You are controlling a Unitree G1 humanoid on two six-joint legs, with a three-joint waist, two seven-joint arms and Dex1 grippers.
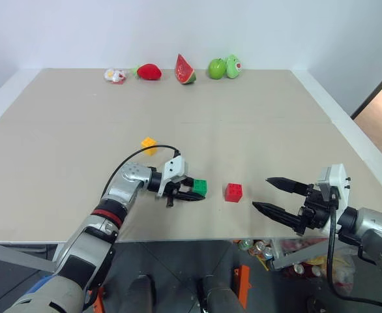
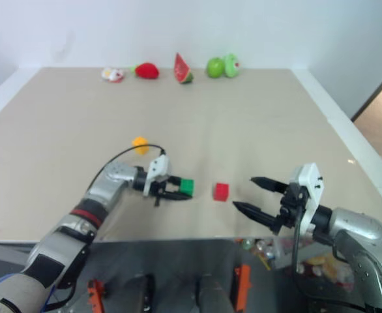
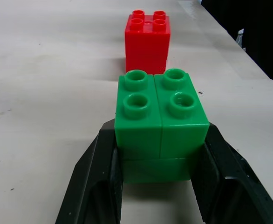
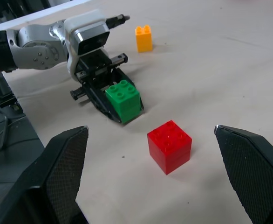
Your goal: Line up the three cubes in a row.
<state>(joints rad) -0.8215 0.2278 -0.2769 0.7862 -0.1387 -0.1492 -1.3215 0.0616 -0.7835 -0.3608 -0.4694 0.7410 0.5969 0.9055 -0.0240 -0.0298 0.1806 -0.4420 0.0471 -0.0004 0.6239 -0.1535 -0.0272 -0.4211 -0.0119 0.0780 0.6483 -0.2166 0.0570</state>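
My left gripper (image 1: 192,191) is shut on the green cube (image 1: 199,188), which rests on or just above the tan table (image 1: 256,130) near its front edge. In the left wrist view both black fingers (image 3: 92,177) clamp the green cube (image 3: 160,123) by its sides. A short gap to its right sits the red cube (image 1: 233,192), upright and free. The yellow-orange cube (image 1: 149,145) lies further back and to the left. My right gripper (image 1: 269,195) hangs open to the right of the red cube, fingers spread wide and pointing at it.
Toy fruits line the table's far edge: a strawberry (image 1: 149,72), a watermelon slice (image 1: 184,69), a green apple (image 1: 216,68) and a small white-and-red toy (image 1: 115,75). The table's front edge runs just below both grippers.
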